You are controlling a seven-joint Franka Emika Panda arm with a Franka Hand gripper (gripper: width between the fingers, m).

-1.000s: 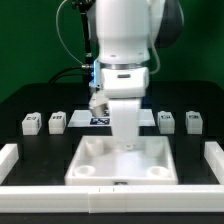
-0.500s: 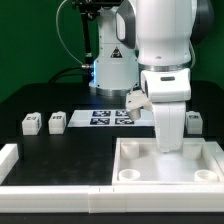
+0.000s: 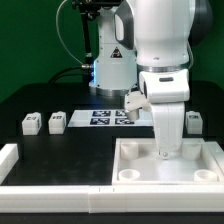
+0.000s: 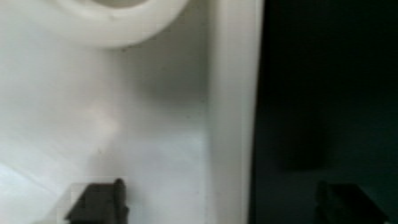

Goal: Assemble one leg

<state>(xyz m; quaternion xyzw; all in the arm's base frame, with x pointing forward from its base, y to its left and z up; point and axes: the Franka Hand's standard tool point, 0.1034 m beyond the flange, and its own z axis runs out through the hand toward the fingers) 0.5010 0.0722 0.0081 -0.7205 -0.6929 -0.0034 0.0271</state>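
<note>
The large white tray-like piece (image 3: 137,176) lies at the front on the exterior view's right. My gripper (image 3: 167,153) is down at its far wall. In the wrist view the gripper (image 4: 222,202) is open. One fingertip (image 4: 98,203) is over the tray's inside and the other is over the black table, so the jaws straddle the tray's wall (image 4: 228,110). A round corner socket (image 4: 111,18) shows. Two legs (image 3: 31,123) (image 3: 57,121) stand at the left and two legs (image 3: 193,121) at the right. No leg is in the jaws.
The marker board (image 3: 106,117) lies behind the tray, in front of the arm's base. A white rail (image 3: 55,188) runs along the table's front, with a short white piece (image 3: 7,155) at the left edge.
From a second ago, the arm and the tray-like piece have shifted from the middle to the exterior view's right. Over the last half second almost nothing has moved.
</note>
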